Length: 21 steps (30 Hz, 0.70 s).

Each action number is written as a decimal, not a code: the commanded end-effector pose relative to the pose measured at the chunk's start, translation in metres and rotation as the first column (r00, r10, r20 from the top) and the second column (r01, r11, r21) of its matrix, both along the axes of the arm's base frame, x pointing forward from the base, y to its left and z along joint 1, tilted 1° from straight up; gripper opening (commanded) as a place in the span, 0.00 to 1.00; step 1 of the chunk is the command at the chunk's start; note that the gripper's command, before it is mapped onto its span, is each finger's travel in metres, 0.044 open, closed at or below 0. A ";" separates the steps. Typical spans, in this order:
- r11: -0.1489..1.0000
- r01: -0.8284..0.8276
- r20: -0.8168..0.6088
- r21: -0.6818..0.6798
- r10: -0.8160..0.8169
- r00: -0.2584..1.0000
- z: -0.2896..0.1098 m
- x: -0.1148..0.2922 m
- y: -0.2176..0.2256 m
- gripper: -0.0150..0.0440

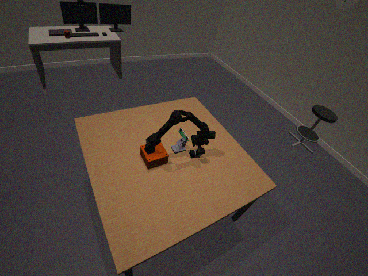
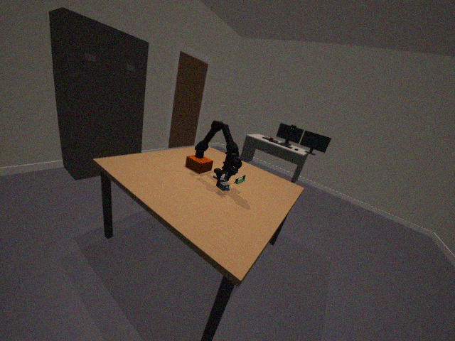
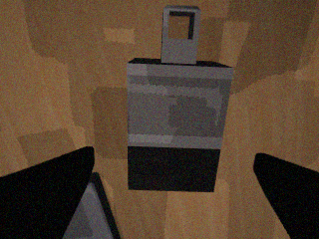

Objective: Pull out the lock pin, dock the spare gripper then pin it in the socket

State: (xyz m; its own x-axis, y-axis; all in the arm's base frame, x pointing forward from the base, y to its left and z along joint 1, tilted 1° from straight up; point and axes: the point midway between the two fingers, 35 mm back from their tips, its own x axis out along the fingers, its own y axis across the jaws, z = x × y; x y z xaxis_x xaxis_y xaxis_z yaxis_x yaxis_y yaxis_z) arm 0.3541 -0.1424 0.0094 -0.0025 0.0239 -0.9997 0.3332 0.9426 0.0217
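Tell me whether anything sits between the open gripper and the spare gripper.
Nothing visible does. The grey-and-black boxy spare gripper lies directly below the open black gripper, between its spread fingers, untouched.

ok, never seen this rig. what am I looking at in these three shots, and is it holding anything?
It is one black six-joint arm bolted to an orange base block on a wooden table. The first picture looks down from high in the room, the second looks across from the side, and the third comes from a camera on the wrist, looking past the jaws.

On the table beside the base stands a small grey mount with a green part on it. Under the wrist lies the spare gripper, a grey and black block with a square loop on top.

The gripper holds nothing: its jaws stand wide open above the block, the dark shapes at the frame's bottom corners.
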 end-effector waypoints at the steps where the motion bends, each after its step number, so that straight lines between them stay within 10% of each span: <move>1: 1.000 0.000 0.003 -0.001 0.000 1.000 0.014 0.001 -0.001 1.00; 21: 1.000 -0.004 0.052 -0.025 0.005 0.999 0.067 0.003 -0.002 1.00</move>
State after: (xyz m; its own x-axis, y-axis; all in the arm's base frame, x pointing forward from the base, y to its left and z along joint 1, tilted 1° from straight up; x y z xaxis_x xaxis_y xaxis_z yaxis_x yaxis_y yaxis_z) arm 0.3560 -0.1440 0.0791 0.0441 0.0046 -0.9990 0.3327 0.9428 0.0190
